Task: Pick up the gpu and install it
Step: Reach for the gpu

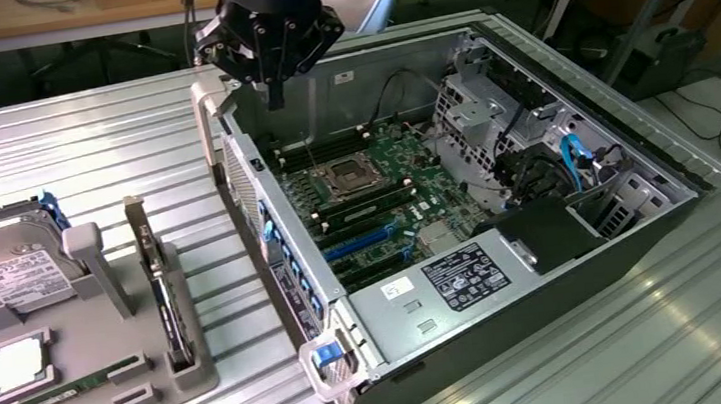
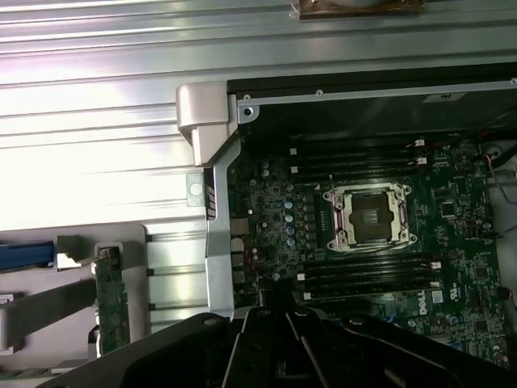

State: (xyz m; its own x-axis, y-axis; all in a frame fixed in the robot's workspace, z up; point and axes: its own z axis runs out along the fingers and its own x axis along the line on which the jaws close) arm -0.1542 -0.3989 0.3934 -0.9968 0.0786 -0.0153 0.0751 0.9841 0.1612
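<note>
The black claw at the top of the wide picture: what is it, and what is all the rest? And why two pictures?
That claw is the gripper of a robot arm. Its fingers are shut and hold nothing, and it hangs above a corner of an open computer case that lies on a metal table. The wide picture comes from a camera off the arm. The other comes from a camera on the arm's wrist, looking down at the green motherboard. On the grey tray at the exterior view's left are a hard drive, a memory stick and, standing on edge, the gpu, the card to be installed. It sits in the tray, untouched.
</note>
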